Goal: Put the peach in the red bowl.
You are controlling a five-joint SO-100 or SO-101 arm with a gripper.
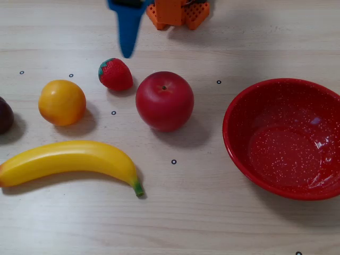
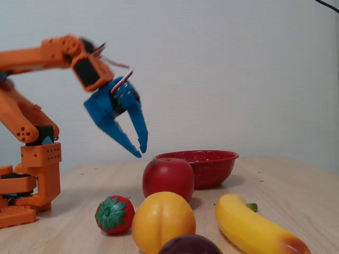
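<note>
On pale wood table (image 1: pixel 212 223): peach (image 1: pixel 62 102) | red bowl (image 1: pixel 284 138) | pincer (image 2: pixel 140 149) parted, empty

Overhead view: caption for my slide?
Peach, strawberry, apple and banana lie left of the empty red bowl.

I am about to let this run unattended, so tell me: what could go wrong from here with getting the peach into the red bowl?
1. The blue hand hangs open in the air, holding nothing; the small red plastic strawberry lies close by the round yellow-orange plastic peach and could get knocked or grabbed.
2. The big red plastic apple sits between peach and glossy speckled red bowl; a low carry might hit it.
3. The smooth, round peach may slip.
</note>
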